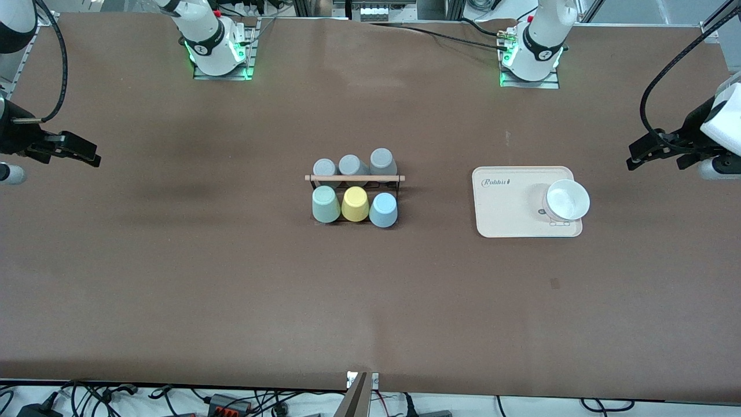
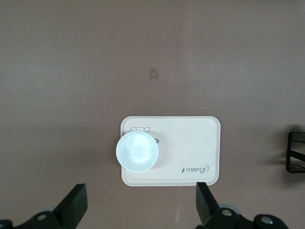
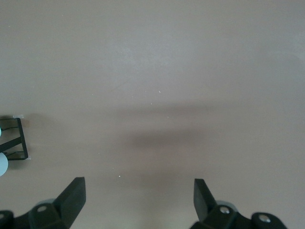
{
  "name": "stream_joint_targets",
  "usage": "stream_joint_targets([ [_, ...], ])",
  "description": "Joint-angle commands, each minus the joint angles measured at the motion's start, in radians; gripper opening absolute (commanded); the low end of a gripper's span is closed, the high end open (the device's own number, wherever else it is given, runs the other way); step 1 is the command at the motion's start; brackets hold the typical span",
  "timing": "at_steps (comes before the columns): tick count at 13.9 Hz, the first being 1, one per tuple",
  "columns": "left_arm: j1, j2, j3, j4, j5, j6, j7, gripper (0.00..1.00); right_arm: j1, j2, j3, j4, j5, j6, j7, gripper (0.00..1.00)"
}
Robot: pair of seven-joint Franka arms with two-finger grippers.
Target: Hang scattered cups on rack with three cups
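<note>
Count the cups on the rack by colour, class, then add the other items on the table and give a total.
Grey cups: 3
Green cup: 1
Yellow cup: 1
Blue cup: 1
Rack: 1
Cream tray: 1
White bowl: 1
Total: 9

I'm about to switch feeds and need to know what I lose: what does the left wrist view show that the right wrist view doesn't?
Only the left wrist view shows the cream tray and the white bowl on it, with the open left gripper over the table by the tray. Only the right wrist view shows the open right gripper over bare brown table, plus slivers of pale cups at the rack. Both catch an end of the black wire rack at the frame edge. Both arms wait.
</note>
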Motion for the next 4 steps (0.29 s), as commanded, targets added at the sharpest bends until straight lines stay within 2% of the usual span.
stream_joint_targets([
  [1, 0.007, -0.033, -0.007, -0.033, 0.001, 0.011, 0.009, 1.00, 0.015, -0.008, -0.012, 0.002, -0.012, -0.006, 0.010, 1.00],
  [4, 0.007, -0.033, -0.007, -0.037, 0.001, 0.011, 0.008, 1.00, 0.011, -0.007, -0.014, 0.002, -0.011, -0.012, -0.002, 1.00],
])
